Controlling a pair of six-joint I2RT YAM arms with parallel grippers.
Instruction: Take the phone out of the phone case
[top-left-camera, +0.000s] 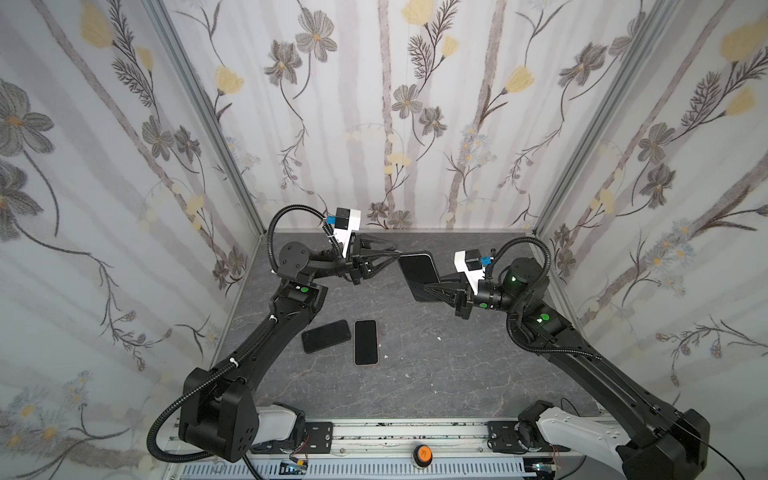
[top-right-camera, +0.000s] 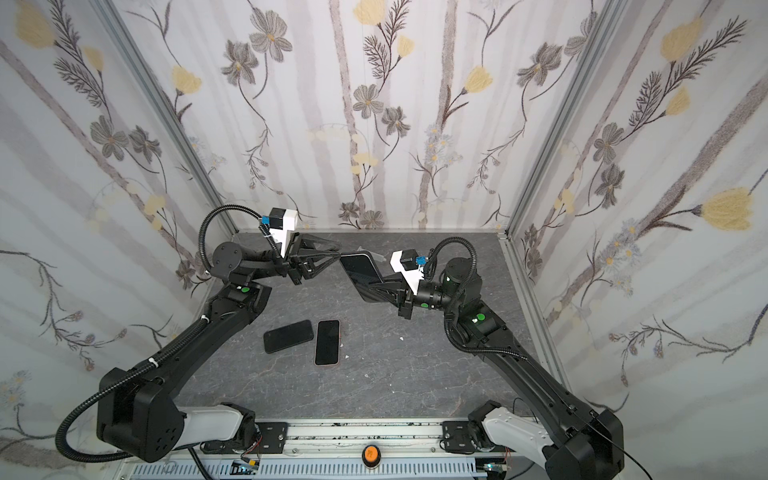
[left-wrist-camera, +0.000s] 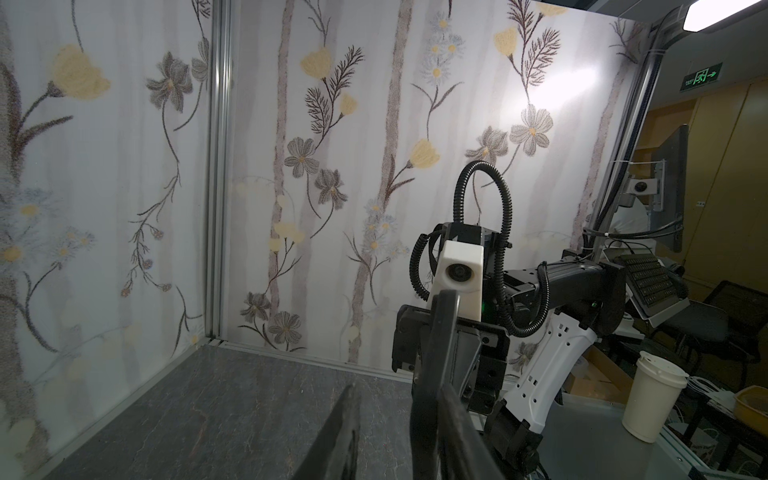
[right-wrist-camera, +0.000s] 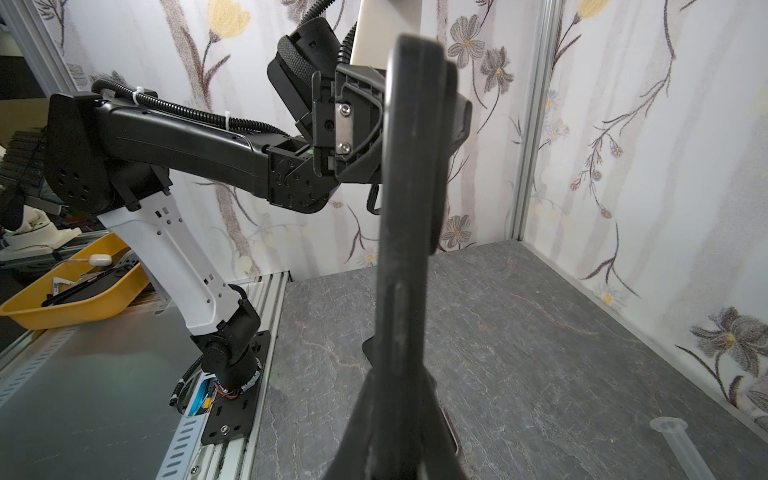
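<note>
1. Phone (top-left-camera: 417, 270), dark and apparently still in its phone case (right-wrist-camera: 405, 208), meets the left claw (top-left-camera: 395, 255) on its left. In both top views the claw's tips touch or nearly touch the phone's far upper corner.
2. In the left wrist view the left claw's fingers (left-wrist-camera: 345, 432) stand apart, with bare worktop (top-left-camera: 457, 374) showing between them. One finger lies along the phone's edge, and I cannot tell whether it grips anything.
3. Between the two arms the phone hangs clear of the worktop. Its long axis rises from the near lower end toward the back wall.
4. The right claw (top-left-camera: 424, 288) is clamped on that near lower end, so it acts as the holder. I judge the peel falls to the left claw, working at the free far end.
</note>
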